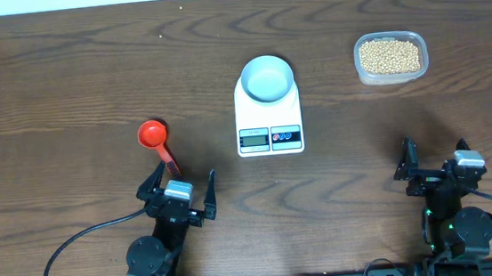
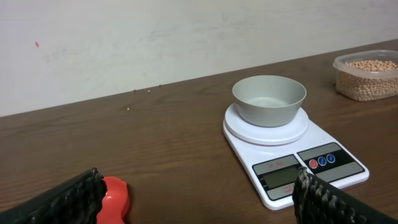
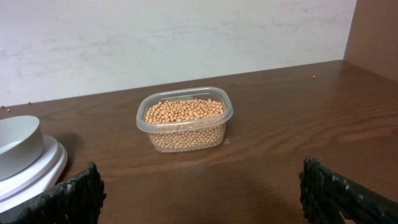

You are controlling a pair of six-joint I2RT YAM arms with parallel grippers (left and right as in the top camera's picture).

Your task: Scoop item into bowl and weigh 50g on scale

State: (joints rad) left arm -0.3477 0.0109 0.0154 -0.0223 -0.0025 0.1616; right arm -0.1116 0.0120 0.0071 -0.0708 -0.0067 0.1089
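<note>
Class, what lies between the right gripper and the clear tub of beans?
Nothing: bare table runs from the right gripper to the clear tub of beans, shown in the right wrist view.

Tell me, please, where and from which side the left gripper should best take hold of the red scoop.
Grip the red scoop by its thin handle, probably near the free end. It lies flat, cup away from the robot, handle slanting toward the open left gripper. Coming straight down with the jaws across the handle's narrow width looks best and leaves the cup free for scooping.
</note>
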